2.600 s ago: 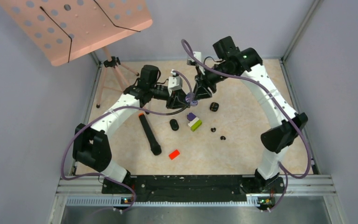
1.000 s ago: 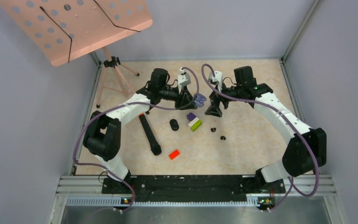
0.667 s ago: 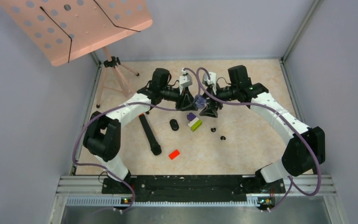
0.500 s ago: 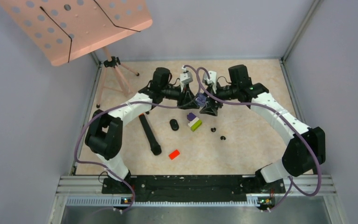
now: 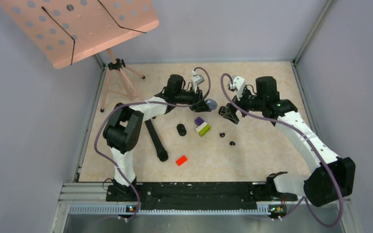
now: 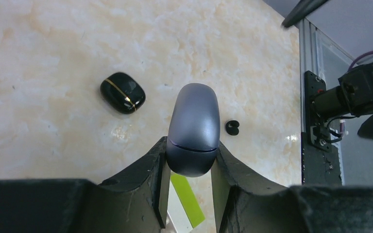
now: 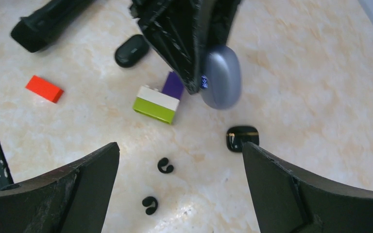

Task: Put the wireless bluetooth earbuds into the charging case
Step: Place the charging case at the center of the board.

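Observation:
My left gripper [image 5: 205,103] is shut on a closed grey-purple charging case [image 6: 194,127], held above the table; the case also shows in the right wrist view [image 7: 221,82]. My right gripper [image 5: 228,114] is wide open and empty, just right of the case. Two tiny black earbuds [image 7: 165,166] [image 7: 149,205] lie on the table between and below its fingers; they show in the top view as well [image 5: 222,135] [image 5: 232,143]. One black earbud [image 6: 232,127] shows past the held case. No pale purple buds are in view.
A glossy black case with a gold line [image 7: 242,137] lies beside the right finger. A black oval case [image 5: 181,129], a purple-white-green block [image 5: 202,126], a red block [image 5: 181,160] and a black cylinder [image 5: 155,140] lie nearer. A tripod with a pink board [image 5: 119,68] stands far left.
My right gripper has pulled back to the right, away from the purple case that it was close against. My left gripper still holds the case but has moved lower.

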Available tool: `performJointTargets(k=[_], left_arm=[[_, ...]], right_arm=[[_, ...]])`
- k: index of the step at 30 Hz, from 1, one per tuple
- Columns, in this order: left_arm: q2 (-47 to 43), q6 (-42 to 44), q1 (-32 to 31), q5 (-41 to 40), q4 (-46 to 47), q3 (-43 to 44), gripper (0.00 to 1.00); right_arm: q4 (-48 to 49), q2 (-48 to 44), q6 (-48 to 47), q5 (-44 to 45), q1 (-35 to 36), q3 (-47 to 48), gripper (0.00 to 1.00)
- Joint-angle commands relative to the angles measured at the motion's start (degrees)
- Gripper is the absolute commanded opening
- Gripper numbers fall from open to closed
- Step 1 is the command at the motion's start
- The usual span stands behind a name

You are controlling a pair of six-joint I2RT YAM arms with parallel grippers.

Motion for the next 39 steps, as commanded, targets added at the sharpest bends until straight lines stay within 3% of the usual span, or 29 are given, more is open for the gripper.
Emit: performJointTargets(k=[1, 9, 15, 20, 21, 22, 23, 24, 28, 32, 39], left_arm=[[4.69, -7.63, -0.72, -3.97, 2.99, 2.25, 0.09], [7.73, -10.8, -1.29, -13.94, -1.69, 2.91, 0.44], [7.54, -8.52, -1.46, -19.81, -6.1, 2.43, 0.57], [6.47, -8.03, -1.48, -22.6, -7.48, 3.51, 0.58], [5.5, -7.52, -1.41, -23.73, -8.4, 4.06, 0.61], [4.13, -6.51, -1.25, -23.79, -9.23, 4.65, 0.67], [2.67, -5.26, -0.97, -23.27, -10.34, 5.43, 0.85], [1.16, -3.76, -0.66, -22.27, -12.51, 6.42, 0.97], [-4.97, 7.05, -0.19, -19.98, -29.49, 11.31, 0.99], [-13.64, 15.02, -0.25, -23.21, -40.73, 8.48, 0.99], [-29.94, 18.48, -0.13, -25.58, -46.58, -4.46, 0.99]], right_arm=[[2.92, -1.73, 7.04, 3.09, -4.29, -2.45, 0.96], [3.39, -2.3, 7.99, 3.31, -4.55, -4.3, 0.96], [4.66, 0.04, 8.37, 2.88, -4.52, -4.48, 0.96], [5.02, 2.12, 8.05, 2.11, -4.53, -2.9, 0.96], [5.09, 2.49, 7.83, 1.93, -4.49, -2.56, 0.96], [5.19, 2.82, 7.49, 1.69, -4.54, -2.33, 0.95], [5.45, 3.23, 7.1, 1.35, -4.56, -2.16, 0.95], [5.67, 3.83, 6.65, 0.64, -4.5, -2.05, 0.95], [6.94, 7.16, 4.16, -5.07, -4.47, -1.58, 0.91], [8.43, 12.3, 2.95, -5.12, -1.9, 0.9, 0.87], [12.15, 21.71, 1.99, -0.8, 7.13, 6.68, 0.85]])
